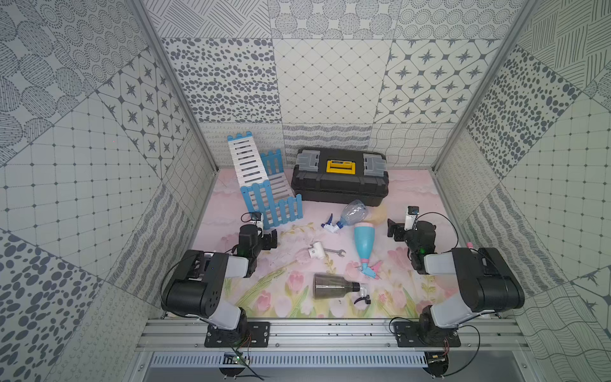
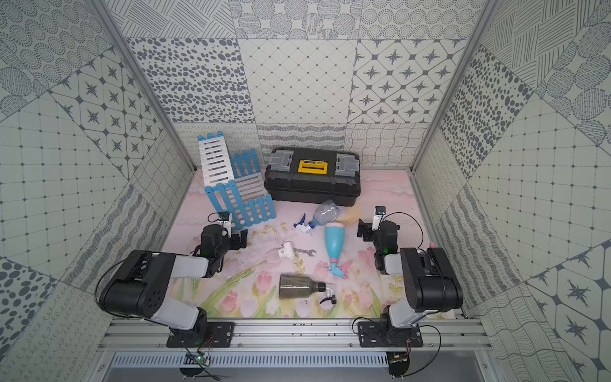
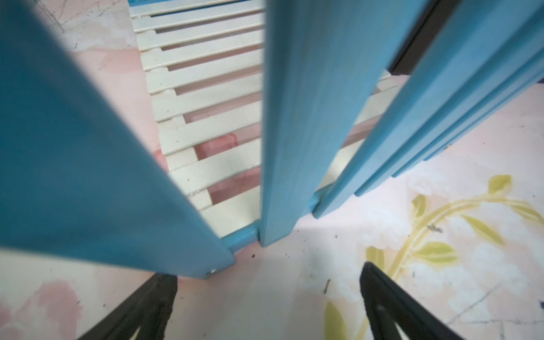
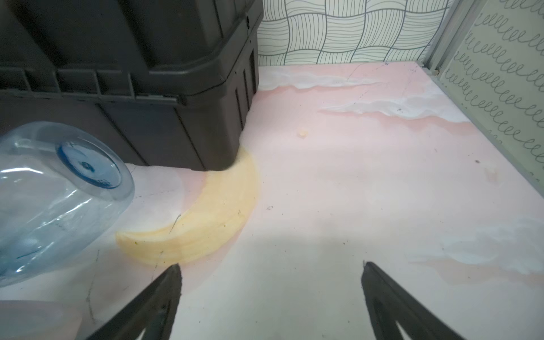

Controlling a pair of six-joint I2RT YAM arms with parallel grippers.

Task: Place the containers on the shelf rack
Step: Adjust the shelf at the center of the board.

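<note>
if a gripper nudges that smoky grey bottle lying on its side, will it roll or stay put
The smoky grey bottle lies on its round side, so a sideways push would probably roll it, though its protruding trigger head may stop it short. It looks translucent and seems empty, so it is likely light and quick to skid.

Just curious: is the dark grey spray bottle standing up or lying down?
Lying down: the grey bottle rests on its side on the mat.
</note>
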